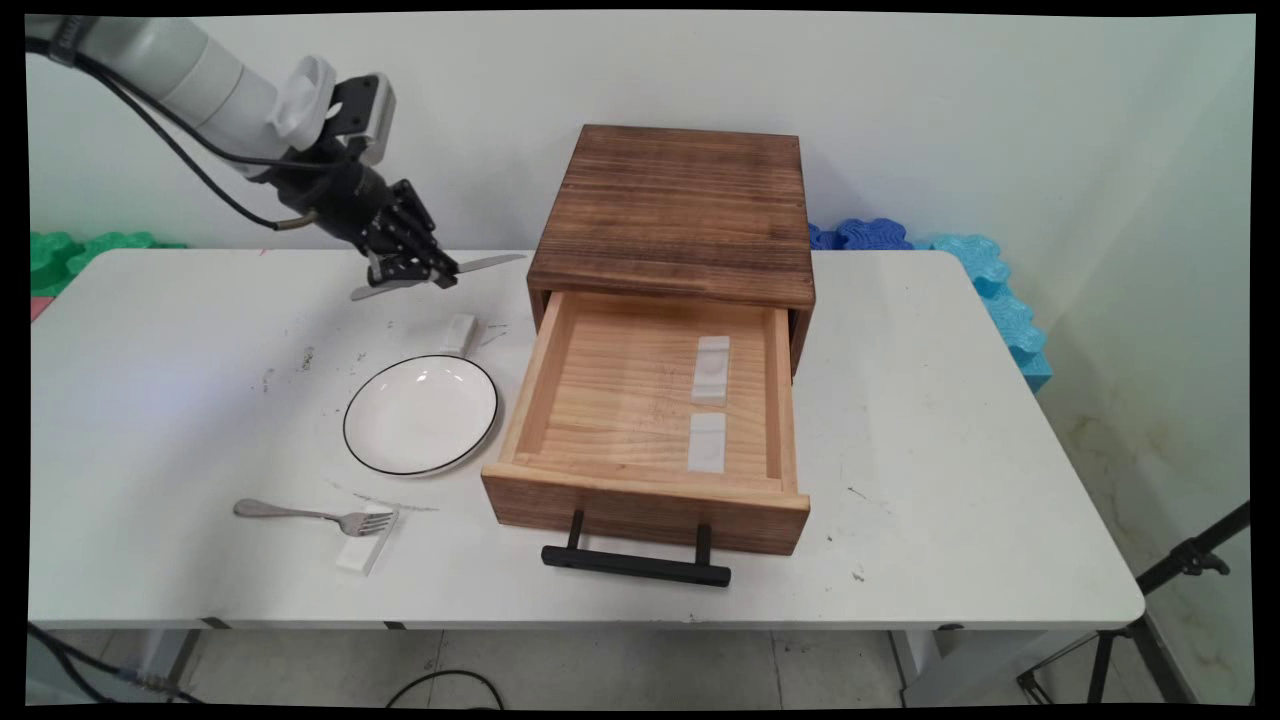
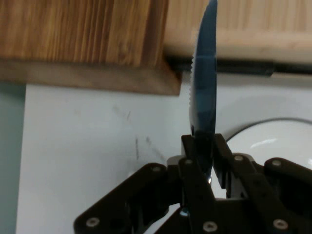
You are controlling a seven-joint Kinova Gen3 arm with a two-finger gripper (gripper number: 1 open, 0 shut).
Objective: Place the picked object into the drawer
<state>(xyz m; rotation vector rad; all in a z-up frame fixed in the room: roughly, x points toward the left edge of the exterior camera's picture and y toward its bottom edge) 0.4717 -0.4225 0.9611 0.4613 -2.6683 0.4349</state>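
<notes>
My gripper (image 1: 425, 272) hangs above the table's back left part, shut on a metal knife (image 1: 440, 275) held about level, its blade pointing right toward the wooden drawer box (image 1: 680, 210). In the hand view the serrated knife blade (image 2: 204, 83) rises from between the closed fingers (image 2: 195, 161) toward the box's corner (image 2: 161, 80). The drawer (image 1: 650, 400) is pulled open, with two white blocks (image 1: 710, 370) lying in it. Below the gripper lie a small white block (image 1: 459, 332) and a white plate (image 1: 421, 414) with a dark rim.
A fork (image 1: 310, 516) lies near the front left, its tines on a white rest (image 1: 366, 540). The drawer's black handle (image 1: 636, 563) sticks out toward the table's front edge. Green and blue foam pieces (image 1: 960, 260) stand behind the table.
</notes>
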